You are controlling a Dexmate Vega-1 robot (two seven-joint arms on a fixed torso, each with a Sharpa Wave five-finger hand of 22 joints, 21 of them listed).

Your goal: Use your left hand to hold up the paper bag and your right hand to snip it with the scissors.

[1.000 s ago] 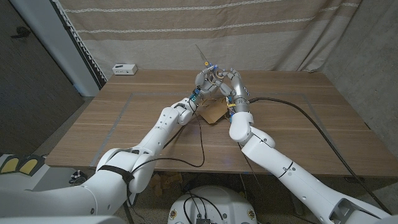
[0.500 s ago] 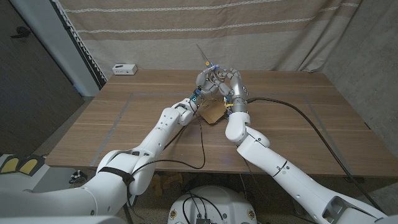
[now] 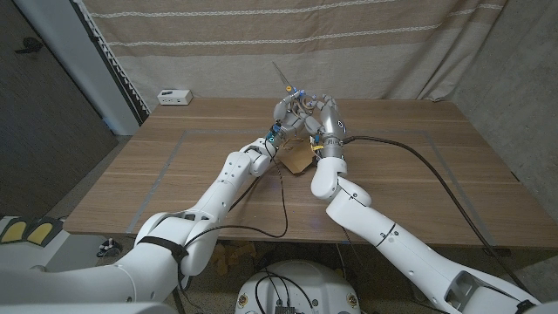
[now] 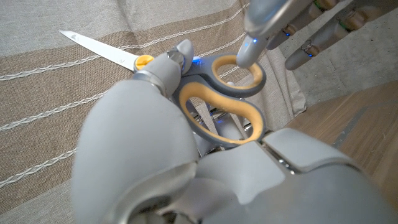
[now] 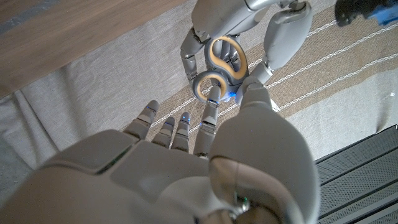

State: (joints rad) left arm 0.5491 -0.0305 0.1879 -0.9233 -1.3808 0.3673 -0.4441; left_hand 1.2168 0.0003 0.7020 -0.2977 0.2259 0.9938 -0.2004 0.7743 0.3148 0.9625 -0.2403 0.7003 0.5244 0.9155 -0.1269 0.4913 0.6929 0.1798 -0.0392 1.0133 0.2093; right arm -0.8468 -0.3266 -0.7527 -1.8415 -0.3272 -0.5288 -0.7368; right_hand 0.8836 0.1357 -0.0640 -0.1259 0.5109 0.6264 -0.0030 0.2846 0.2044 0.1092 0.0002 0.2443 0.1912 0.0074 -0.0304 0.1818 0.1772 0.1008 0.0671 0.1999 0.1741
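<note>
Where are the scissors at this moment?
In the head view the scissors are raised above the table's far middle, held in the left robot hand, blades pointing up toward the curtain, with the right robot hand reaching into their handles.

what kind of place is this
Likely a robot test or lab setup: a plain wooden table, a striped curtain hung as backdrop, and loose cables trailing over the tabletop.

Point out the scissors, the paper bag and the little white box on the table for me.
scissors [image 4: 219, 99]: left wrist view, on the grey and yellow handle loops.
paper bag [image 3: 298, 159]: head view, on the brown paper below the hands.
white box [image 3: 175, 96]: head view, on its top, at the table's far left corner.
</note>
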